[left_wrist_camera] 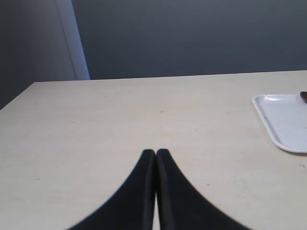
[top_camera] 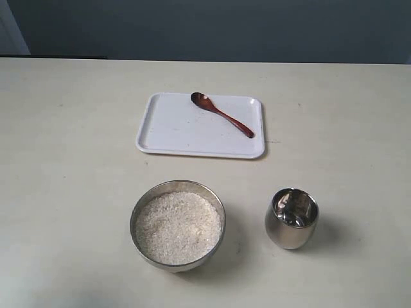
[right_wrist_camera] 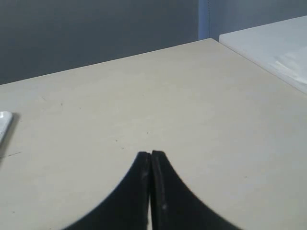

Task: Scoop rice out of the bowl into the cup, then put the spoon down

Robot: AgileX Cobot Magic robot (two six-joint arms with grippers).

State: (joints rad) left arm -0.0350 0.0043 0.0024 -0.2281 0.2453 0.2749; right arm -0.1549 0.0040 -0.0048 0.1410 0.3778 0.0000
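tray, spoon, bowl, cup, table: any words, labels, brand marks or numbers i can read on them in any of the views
None: no word, label, brand, number or sign can be read in any view.
The tray, spoon, bowl and cup are plain; the cup's inside shows only reflections.
The table carries only faint specks, not writing.

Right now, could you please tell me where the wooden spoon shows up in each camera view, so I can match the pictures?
Exterior view: the spoon lies diagonally on the white tray, toward its right side.
Left wrist view: only a dark sliver of the spoon shows at the frame edge, over the tray.
Right wrist view: the spoon is not in it.
Shared landmark: the white tray, whose corner also shows in the right wrist view.
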